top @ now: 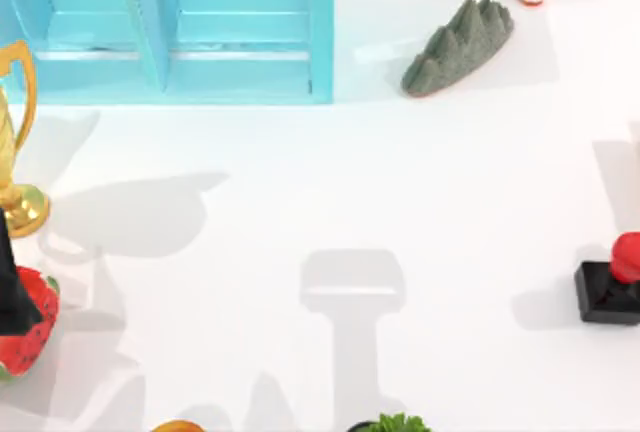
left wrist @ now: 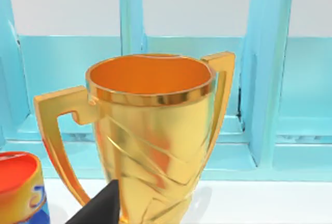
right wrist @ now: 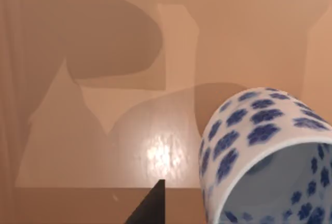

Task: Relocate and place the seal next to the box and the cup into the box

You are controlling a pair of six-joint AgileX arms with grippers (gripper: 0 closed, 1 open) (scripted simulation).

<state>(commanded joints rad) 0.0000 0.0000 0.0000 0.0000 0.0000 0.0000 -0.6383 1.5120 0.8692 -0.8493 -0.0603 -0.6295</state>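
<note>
The right gripper (right wrist: 153, 208) shows as one dark sliver in its wrist view, so whether it is spread or clamped on the cup (right wrist: 264, 156) I cannot tell. The cup stands upright, mouth toward the camera, over a tan surface (right wrist: 104, 146), its lower side cut off. From above, the seal (top: 612, 284) stands upright at the table's (top: 300, 212) right edge, partly cropped. The left gripper (top: 12, 287) sits at the left edge, just beside a gold trophy (left wrist: 155, 130); its grip I cannot tell either.
</note>
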